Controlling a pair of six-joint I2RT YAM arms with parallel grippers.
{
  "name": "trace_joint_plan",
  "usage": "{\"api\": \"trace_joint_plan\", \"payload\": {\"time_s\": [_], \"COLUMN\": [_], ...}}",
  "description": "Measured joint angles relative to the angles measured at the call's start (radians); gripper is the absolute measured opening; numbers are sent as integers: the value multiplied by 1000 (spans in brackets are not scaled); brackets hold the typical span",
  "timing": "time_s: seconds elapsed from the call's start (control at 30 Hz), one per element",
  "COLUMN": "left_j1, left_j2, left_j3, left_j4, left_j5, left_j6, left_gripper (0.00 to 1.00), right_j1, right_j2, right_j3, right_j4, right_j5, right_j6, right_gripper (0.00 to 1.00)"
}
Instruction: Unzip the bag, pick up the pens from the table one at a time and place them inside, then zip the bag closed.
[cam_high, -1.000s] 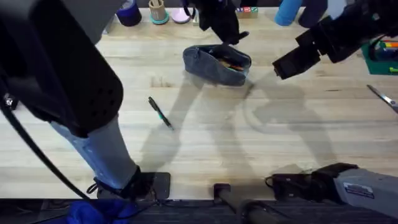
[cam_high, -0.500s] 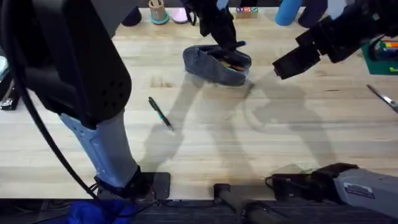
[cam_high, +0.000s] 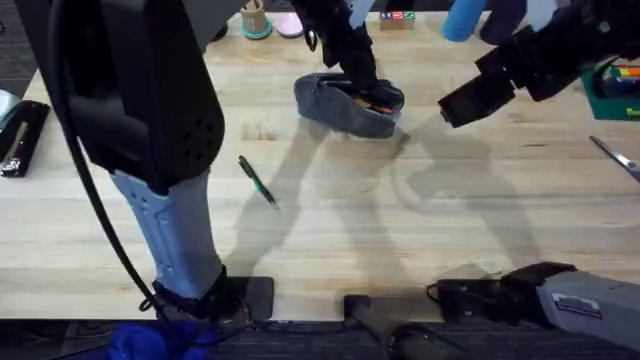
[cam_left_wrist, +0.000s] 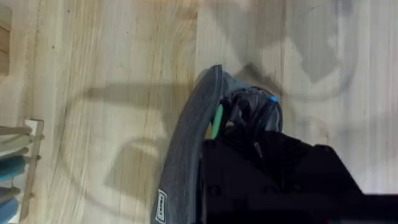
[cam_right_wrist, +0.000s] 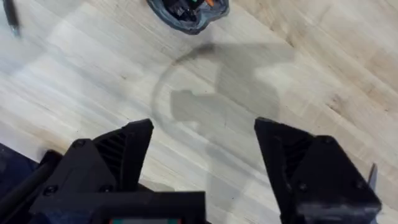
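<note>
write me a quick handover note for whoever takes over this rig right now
Left gripper: down in the mouth of the bag; fingers hidden, grip unclear.
Right gripper: open, empty, hovering above the table to the right of the bag.
Bag: unzipped, at the far middle of the table, coloured items inside.
One pen lies on the table, near left of the bag.
Left to do: bag that pen, then zip closed.

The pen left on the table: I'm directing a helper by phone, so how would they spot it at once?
Start at the light wooden table and find the grey-blue bag near its far edge. Come toward the arms' bases and to the left: the pen lies alone on bare wood, thin, dark and slanted, unlike the metal scissors at the right edge.
</note>
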Motion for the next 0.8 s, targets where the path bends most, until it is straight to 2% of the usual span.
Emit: {"api": "trace_joint_plan", "payload": {"time_s": [0.57, 0.63, 0.73, 0.8], "left_j1": [0, 0, 0, 0], "left_j2": [0, 0, 0, 0], "left_j3": [0, 0, 0, 0], "left_j4": [4, 4, 3, 3], "left_j5": [0, 0, -1, -2], "left_j6": [0, 2, 3, 3], "left_gripper": [44, 118, 296, 566], "right_j1": [0, 0, 0, 0], "right_j2": [0, 0, 0, 0], "right_j3": [0, 0, 0, 0], "right_j4": [0, 0, 0, 0], "right_j5": [0, 0, 0, 0], "right_j6": [0, 0, 0, 0], "right_gripper": [995, 996, 996, 996]}}
